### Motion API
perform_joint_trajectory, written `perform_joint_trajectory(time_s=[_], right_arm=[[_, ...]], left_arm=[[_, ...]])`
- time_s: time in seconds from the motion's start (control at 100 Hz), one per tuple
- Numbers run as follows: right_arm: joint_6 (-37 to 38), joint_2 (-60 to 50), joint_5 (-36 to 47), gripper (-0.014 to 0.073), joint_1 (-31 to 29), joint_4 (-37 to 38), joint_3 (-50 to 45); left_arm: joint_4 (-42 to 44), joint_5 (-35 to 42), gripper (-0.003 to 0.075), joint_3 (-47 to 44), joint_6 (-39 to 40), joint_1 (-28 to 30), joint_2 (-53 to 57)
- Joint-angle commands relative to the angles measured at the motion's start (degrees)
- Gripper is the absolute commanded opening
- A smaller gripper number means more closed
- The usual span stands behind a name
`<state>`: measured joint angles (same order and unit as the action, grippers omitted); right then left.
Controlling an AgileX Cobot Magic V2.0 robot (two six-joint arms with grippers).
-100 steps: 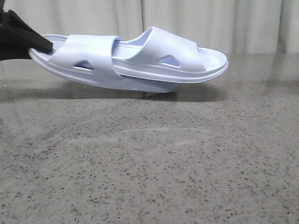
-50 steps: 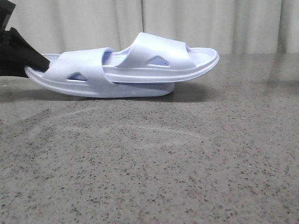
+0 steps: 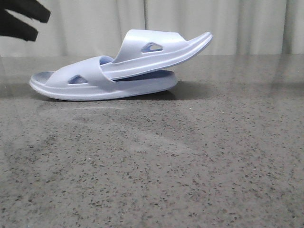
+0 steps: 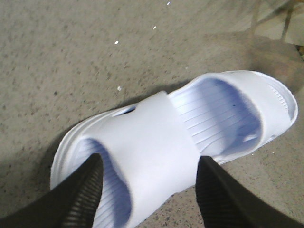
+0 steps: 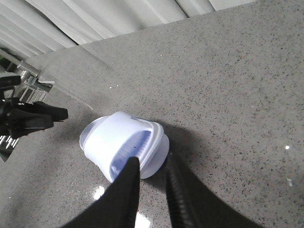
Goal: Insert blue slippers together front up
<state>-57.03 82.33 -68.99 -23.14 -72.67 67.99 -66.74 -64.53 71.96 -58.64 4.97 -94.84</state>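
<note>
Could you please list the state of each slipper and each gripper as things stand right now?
Lower slipper: flat on the table, upright.
Upper slipper: tucked under the lower slipper's strap, free end tilted up.
Left gripper: open, above the slippers, holding nothing.
Right gripper: fingers nearly together, holding nothing.

Lower slipper (image 3: 95, 85) footbed mostly hidden

The pale blue moulded foam slippers (image 3: 118, 71) block the speckled grey stone table's (image 3: 156, 166) far-left part; its near edge is open.
</note>
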Motion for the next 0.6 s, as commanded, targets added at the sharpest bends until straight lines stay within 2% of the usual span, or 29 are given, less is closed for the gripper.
perform_joint_trajectory(time_s=[0.0, 0.11, 0.23, 0.27, 0.45, 0.59], right_arm=[[-0.1, -2.6, -4.8, 0.0099, 1.1, -2.5, 1.6], [-0.1, -2.7, -4.7, 0.0057, 3.5, -2.4, 1.6], [-0.1, -3.1, -4.0, -0.0083, 6.4, -1.7, 1.6], [-0.1, -3.7, -3.2, -0.0105, 7.4, -0.7, 1.6], [-0.1, -8.0, 5.2, -0.0084, 11.9, 2.0, 0.7], [-0.1, -12.5, 17.1, -0.0084, 17.2, 2.0, -2.6]], left_arm=[[-3.1, -2.3, 0.0348, 3.5, -0.1, 0.1, 5.2], [-2.7, -1.9, 0.0235, 4.7, -0.1, 0.1, 8.6], [-1.6, 0.7, 0.0016, 4.8, -2.2, 0.1, 12.8], [-1.1, 2.1, 0.0015, 4.8, -2.9, 0.1, 14.5], [2.2, 11.9, 0.0015, 4.2, -2.9, 0.1, 22.3], [2.8, 26.2, 0.0015, 0.9, -2.9, -3.8, 29.3]])
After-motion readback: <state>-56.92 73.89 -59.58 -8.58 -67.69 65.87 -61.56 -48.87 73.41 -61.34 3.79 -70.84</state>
